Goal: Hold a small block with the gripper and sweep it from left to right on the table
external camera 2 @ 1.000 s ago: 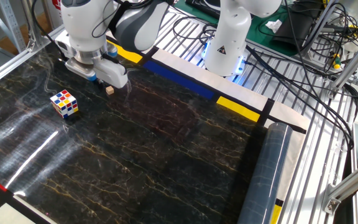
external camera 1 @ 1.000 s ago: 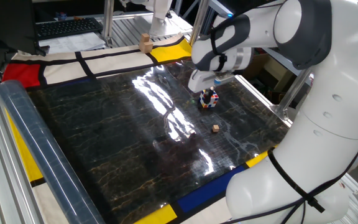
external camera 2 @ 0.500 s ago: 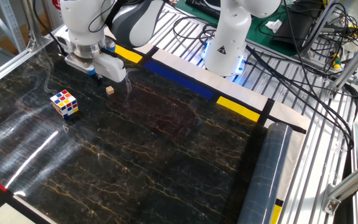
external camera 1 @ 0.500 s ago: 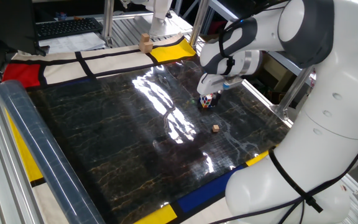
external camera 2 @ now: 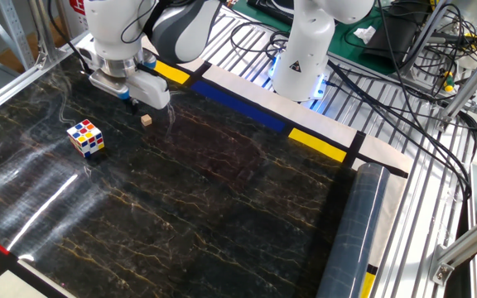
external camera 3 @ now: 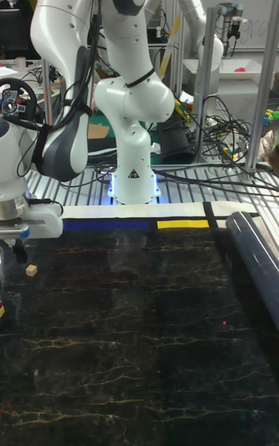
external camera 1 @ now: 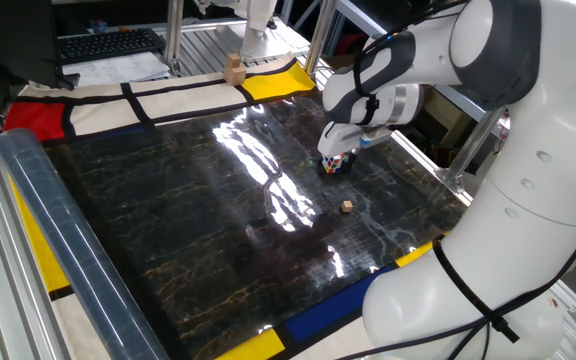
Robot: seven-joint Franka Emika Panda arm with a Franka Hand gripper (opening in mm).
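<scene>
A: small block (external camera 2: pixel 146 120) sits loose on the tabletop (external camera 2: pixel 222 190), close to the edge by the arm's base, toward the corner where the puzzle cube (external camera 2: pixel 85 137) is. Nothing touching it.

B: Gripper (external camera 2: pixel 126 97)?

A: Hanging just beside the block, on the side nearer the puzzle cube, not over it. In the one fixed view the arm's head covers part of the puzzle cube, so the gripper (external camera 1: pixel 340 156) reads as nearer that cube than the block (external camera 1: pixel 347 206).

B: Jaws apart or together?

A: Cannot tell. Wrist housing hides them in both fixed views, and the tall view only shows a dark stub (external camera 3: pixel 17 251) next to the block (external camera 3: pixel 31 269). Clamped on nothing, that much is clear: the block lies apart from it.

B: Risks?

A: My read:
- block is tiny, so a small lateral miss on descent means a finger lands on it or flicks it away across the glossy surface.
- wrong target: puzzle cube is near, and a descent from the current spot could clip it.
- shallow pinch: during the sweep, friction on the tabletop could twist the block out.
- pressing too low scrapes fingertips on the marble.

B: Grasp not yet done, then.

A: Right. Sweep not begun either.
</scene>
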